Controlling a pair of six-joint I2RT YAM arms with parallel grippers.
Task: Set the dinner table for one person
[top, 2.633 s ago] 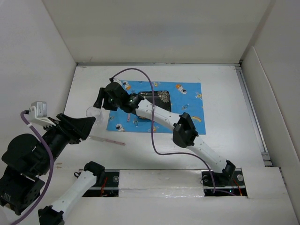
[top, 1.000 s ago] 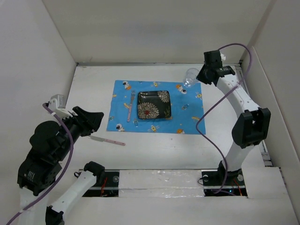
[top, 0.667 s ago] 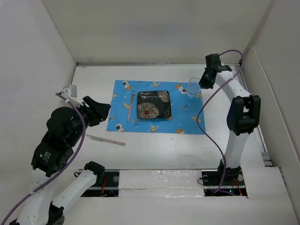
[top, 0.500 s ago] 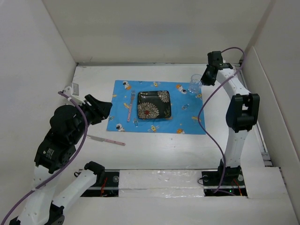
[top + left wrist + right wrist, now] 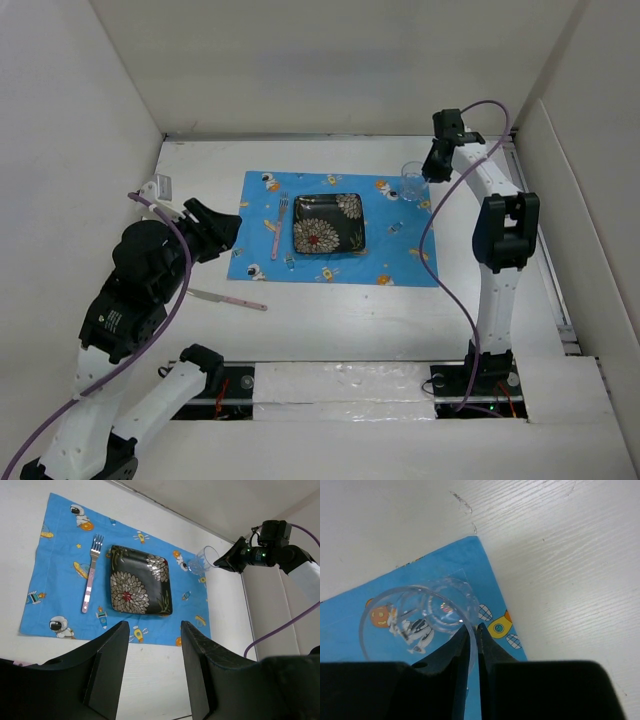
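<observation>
Spanning the whole workspace, the dinner table [image 5: 480, 290] is a plain white top that lies beneath both arms. Centred on it is a blue cartoon-print placemat [image 5: 400, 250] bearing a black floral plate [image 5: 328, 224], with a pink-handled fork [image 5: 277, 228] just beside the plate's left edge. A pink-handled knife [image 5: 225, 297] lies on the bare tabletop, off the placemat's near left corner. The left gripper [image 5: 152, 625] hangs above the table's left part, clear of the surface and of the knife. Its jaws stand wide with nothing between them, and its wrist view looks down across the placemat. The right gripper [image 5: 475, 627] is over the table's far right part, at the placemat's far right corner, where a clear glass [image 5: 440, 605] stands upright. Its fingers are nearly together at the glass's rim; whether they pinch the wall cannot be told.
</observation>
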